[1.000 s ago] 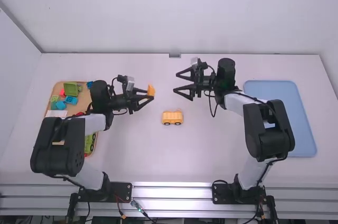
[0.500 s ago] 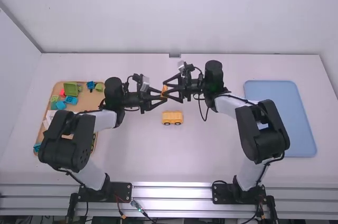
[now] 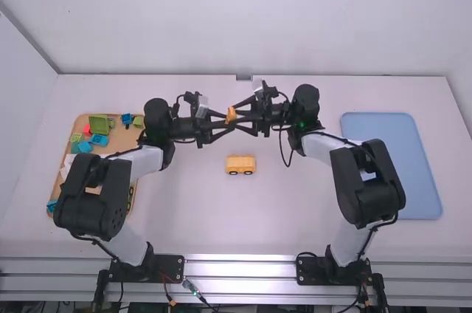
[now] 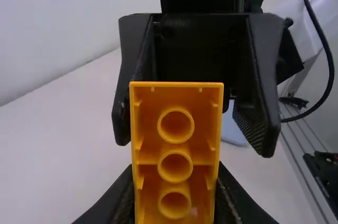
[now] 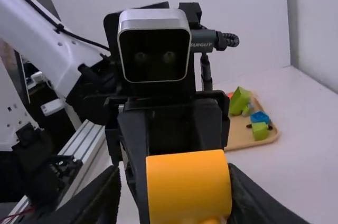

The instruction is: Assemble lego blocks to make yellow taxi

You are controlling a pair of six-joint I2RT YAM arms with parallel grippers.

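Lying in the wooden tray [image 3: 122,137], green and blue blocks [image 3: 99,124]

Orange-yellow block [image 3: 231,114] held up, toy car [image 3: 240,164] on its wheels

The narrow block is pinched in the left gripper [image 3: 229,119], its hollow side baring three round tubes in a row, its opposite face smooth. The orange-yellow car stands upright mid-table, apart from the block, two black wheels facing me.
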